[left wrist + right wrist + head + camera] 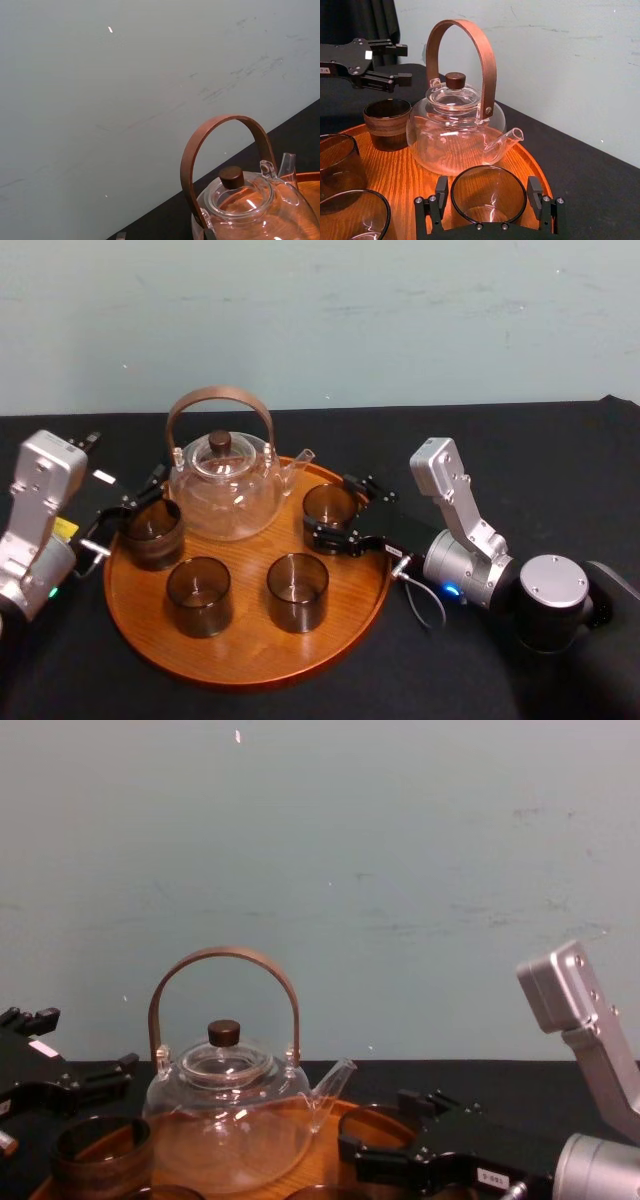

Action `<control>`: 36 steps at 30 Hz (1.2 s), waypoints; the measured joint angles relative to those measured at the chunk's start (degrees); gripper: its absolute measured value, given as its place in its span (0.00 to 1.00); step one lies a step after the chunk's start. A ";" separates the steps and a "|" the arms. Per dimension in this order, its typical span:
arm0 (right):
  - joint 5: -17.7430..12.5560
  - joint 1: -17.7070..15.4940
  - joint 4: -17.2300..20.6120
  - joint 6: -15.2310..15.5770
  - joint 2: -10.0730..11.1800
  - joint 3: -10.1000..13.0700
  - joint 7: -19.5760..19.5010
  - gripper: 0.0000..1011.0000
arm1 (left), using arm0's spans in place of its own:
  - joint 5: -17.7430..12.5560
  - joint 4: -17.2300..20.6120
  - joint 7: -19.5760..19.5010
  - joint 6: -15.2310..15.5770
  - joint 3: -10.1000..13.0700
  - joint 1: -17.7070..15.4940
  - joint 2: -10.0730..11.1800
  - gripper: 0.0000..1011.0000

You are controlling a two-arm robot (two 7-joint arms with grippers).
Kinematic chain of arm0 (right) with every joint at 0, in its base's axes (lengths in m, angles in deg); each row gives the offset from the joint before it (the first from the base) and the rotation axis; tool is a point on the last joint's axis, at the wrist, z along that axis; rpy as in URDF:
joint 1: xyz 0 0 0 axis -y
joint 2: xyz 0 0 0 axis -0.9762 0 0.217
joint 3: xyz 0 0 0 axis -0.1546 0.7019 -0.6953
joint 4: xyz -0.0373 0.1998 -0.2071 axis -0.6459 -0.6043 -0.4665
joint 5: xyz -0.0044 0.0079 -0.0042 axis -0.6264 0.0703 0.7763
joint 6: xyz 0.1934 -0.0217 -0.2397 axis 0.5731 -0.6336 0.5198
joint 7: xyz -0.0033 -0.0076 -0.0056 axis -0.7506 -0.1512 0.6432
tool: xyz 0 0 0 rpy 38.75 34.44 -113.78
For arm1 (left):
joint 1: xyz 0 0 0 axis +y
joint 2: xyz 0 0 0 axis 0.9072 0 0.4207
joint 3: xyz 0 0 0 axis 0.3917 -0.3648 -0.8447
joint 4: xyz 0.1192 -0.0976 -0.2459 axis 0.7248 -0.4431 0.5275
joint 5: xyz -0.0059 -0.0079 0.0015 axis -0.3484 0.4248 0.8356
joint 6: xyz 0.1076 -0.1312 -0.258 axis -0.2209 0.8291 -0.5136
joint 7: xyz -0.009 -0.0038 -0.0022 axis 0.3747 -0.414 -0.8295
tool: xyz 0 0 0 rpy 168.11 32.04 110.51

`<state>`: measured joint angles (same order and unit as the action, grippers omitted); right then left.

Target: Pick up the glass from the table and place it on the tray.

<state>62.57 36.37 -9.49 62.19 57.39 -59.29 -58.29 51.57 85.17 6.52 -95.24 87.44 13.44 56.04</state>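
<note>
Our right claw [488, 194] stands wide astride the glass [488, 212] on the tray [405, 170]; we should draw straight back without clipping its rim. Left claw [409, 63] hovers wide at the tray's left

No readable text (labels [495, 1178] too small)

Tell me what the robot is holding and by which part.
Nothing: the right gripper brackets the side wall of a glass standing on the tray. The left gripper, open, holds nothing.
</note>
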 joint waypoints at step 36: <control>-4.50 -6.10 15.22 -1.60 5.54 4.87 -0.67 0.99 | 0.00 0.00 0.00 0.00 0.00 0.00 0.00 0.99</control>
<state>58.07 30.27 5.73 60.58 62.93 -54.42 -58.95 51.57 85.17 6.52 -95.24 87.44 13.44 56.04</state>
